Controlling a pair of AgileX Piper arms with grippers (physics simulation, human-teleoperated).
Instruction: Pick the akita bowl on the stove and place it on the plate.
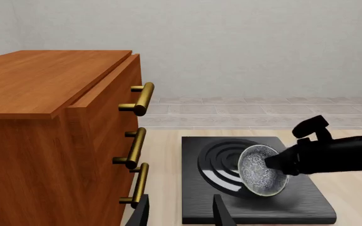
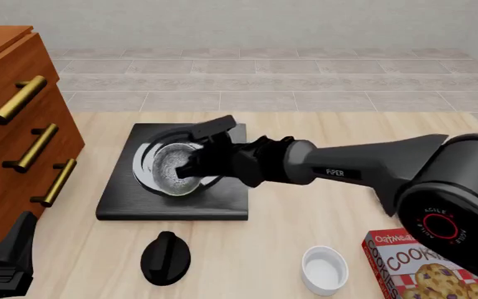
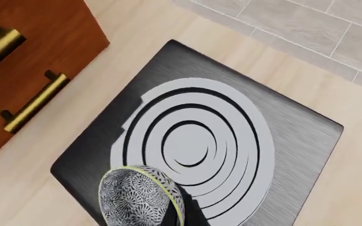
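Wooden tabletop carrying the stove (image 2: 122,202): my right gripper (image 2: 191,167) clamps the akita bowl (image 2: 175,171), tilted, over the burner rings; my left gripper (image 1: 181,212) hangs open beside the drawers (image 2: 23,134).

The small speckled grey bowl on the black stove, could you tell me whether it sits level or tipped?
Tipped. The small speckled grey bowl shows its inside sideways over the black stove, with the right gripper at its rim.
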